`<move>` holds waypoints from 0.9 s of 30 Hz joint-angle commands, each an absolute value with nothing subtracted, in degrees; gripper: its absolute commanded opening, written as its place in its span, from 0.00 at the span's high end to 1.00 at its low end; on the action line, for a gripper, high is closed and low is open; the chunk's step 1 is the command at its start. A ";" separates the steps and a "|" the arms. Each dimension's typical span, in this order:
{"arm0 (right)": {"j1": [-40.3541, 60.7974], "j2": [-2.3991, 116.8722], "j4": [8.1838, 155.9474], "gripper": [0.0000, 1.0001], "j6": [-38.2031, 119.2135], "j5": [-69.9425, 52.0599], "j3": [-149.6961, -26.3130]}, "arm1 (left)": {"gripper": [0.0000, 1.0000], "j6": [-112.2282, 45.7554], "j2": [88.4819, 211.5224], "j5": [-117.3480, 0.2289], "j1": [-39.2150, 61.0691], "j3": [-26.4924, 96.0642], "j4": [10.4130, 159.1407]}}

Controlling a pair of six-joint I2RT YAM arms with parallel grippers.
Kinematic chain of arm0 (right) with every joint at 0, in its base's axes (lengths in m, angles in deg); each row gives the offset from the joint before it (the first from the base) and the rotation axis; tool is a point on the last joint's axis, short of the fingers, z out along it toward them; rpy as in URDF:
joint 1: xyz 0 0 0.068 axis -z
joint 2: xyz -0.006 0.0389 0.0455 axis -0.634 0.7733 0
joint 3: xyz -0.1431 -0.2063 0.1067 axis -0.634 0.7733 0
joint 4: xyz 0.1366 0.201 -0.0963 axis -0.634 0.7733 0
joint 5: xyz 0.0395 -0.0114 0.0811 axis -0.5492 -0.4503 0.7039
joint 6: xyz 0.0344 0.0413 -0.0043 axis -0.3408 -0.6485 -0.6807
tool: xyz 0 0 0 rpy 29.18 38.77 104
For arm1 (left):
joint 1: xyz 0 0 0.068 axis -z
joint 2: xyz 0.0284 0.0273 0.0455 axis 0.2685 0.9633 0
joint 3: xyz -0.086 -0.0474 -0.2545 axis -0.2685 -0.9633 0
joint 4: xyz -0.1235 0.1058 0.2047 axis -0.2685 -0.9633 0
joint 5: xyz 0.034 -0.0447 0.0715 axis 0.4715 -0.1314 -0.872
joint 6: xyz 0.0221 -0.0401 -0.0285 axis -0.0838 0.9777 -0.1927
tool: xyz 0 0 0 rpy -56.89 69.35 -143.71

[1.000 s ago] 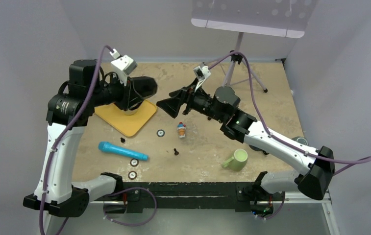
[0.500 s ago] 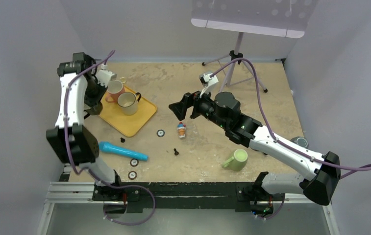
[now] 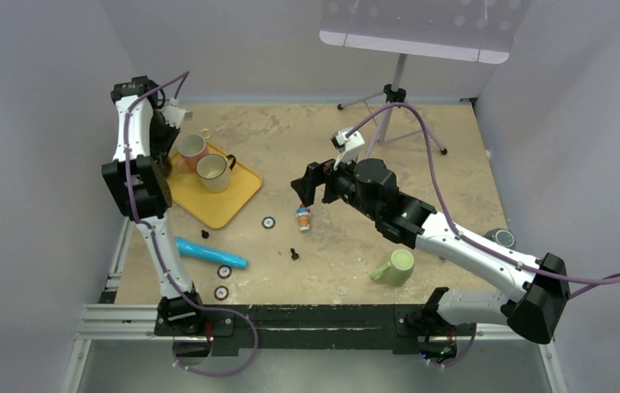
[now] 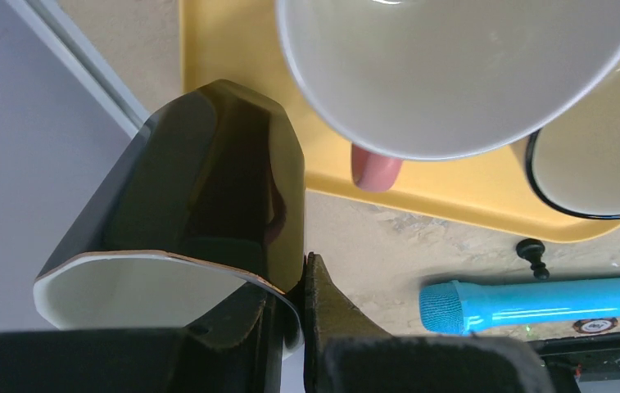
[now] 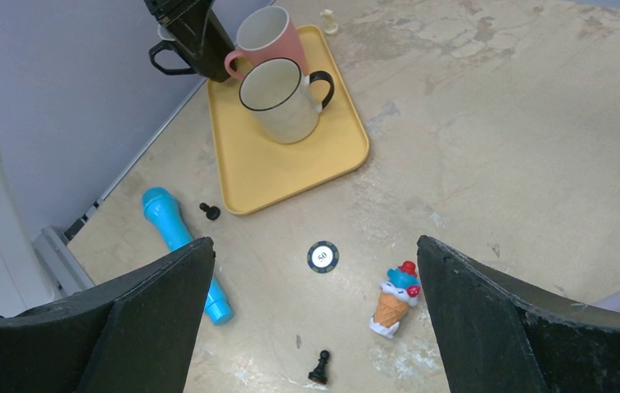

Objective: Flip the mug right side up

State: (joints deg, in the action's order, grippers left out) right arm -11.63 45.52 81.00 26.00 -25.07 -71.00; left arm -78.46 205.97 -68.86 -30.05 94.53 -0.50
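From above, your left arm stands tall at the table's left edge. Its left gripper sits low by the far-left corner of the yellow tray, just beside the pink mug. The cream mug stands upright next to that one on the tray. Your right gripper hangs over mid-table, above the toy ice-cream cone. A green mug lies on its side near the front right.

In your left wrist view, the fingers pinch the rim wall of the black mug. It is tilted, its white-lined mouth towards the camera, at the tray's edge beside the pink mug.

In your right wrist view, the jaws are spread wide with nothing between them, above a poker chip. The black mug shows at the tray's far corner, against the pink mug. You cannot tell whether it rests on anything.
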 commanded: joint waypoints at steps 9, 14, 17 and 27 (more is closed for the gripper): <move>-11.29 44.08 85.32 0.02 26.13 -31.14 -71.41 | 1.00 -77.28 207.78 -64.75 -27.97 93.77 -1.54; -11.18 42.78 87.38 0.01 25.61 -32.89 -71.29 | 1.00 -77.20 209.56 -64.71 -27.80 93.97 -1.73; -11.10 41.90 88.18 0.02 25.22 -33.52 -71.00 | 0.91 -76.78 208.96 -65.59 -27.82 93.94 -0.76; -8.10 41.32 106.70 0.02 16.12 -45.81 -72.77 | 0.42 -78.06 198.07 -69.65 -27.87 92.82 4.88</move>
State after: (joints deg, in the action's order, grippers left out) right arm -10.21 41.61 95.69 21.80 -38.54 -71.20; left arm -77.24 206.82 -67.64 -27.60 92.52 2.03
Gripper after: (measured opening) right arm 0.983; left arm 0.558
